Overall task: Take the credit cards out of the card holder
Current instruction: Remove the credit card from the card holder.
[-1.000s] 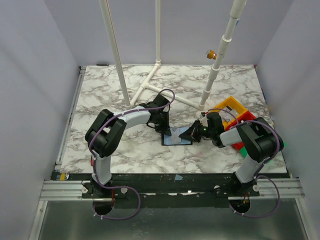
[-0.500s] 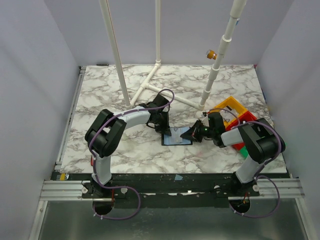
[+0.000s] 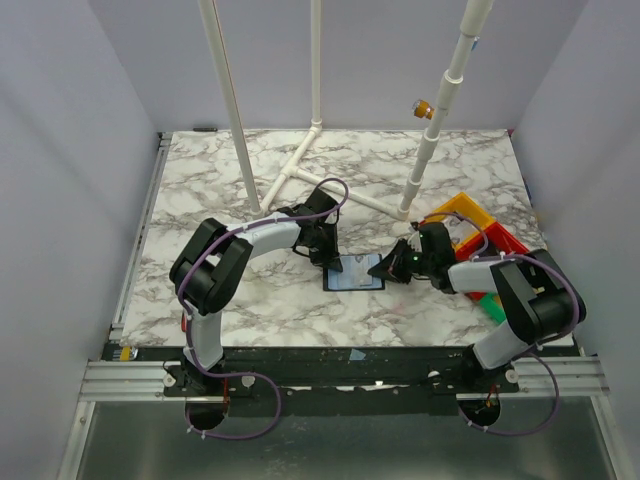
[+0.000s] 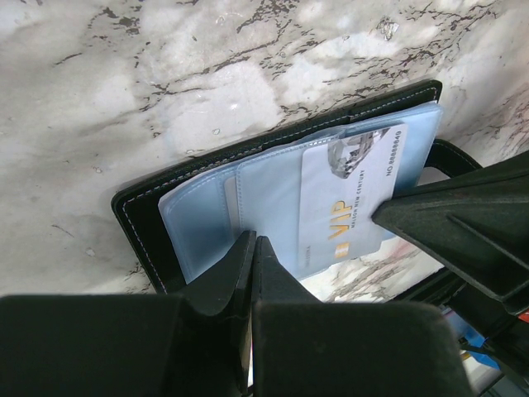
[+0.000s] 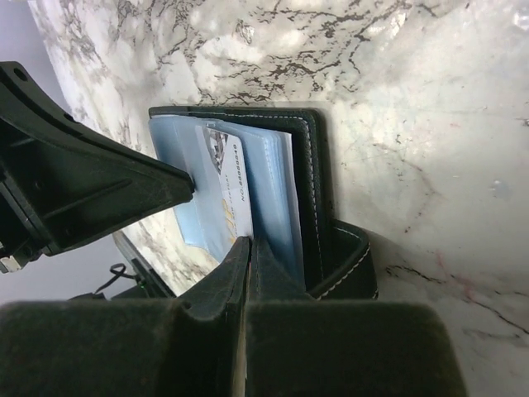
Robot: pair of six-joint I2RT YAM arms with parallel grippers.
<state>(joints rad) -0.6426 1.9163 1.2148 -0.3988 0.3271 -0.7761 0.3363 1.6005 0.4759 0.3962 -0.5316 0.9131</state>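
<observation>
The card holder point(image 3: 352, 274) lies open on the marble, black outside point(image 4: 140, 223) with pale blue sleeves point(image 5: 277, 178). One pale blue-grey credit card point(image 4: 347, 198) marked VIP sticks partway out of a sleeve point(image 5: 230, 190). My left gripper point(image 3: 330, 258) is shut, and its tips point(image 4: 253, 241) press down on the blue sleeve at the holder's left end. My right gripper point(image 3: 388, 268) comes in from the right, shut point(image 5: 249, 241) on the card's outer edge. Its fingers point(image 4: 463, 231) show in the left wrist view, touching the card.
Yellow point(image 3: 462, 215), red point(image 3: 495, 242) and green point(image 3: 490, 300) bins sit at the table's right, close behind the right arm. A white pipe frame point(image 3: 300, 165) stands on the far half of the table.
The right jaws have stayed shut on the card's edge, and the right arm's elbow has swung out to the right. The left arm and card holder have stayed put.
</observation>
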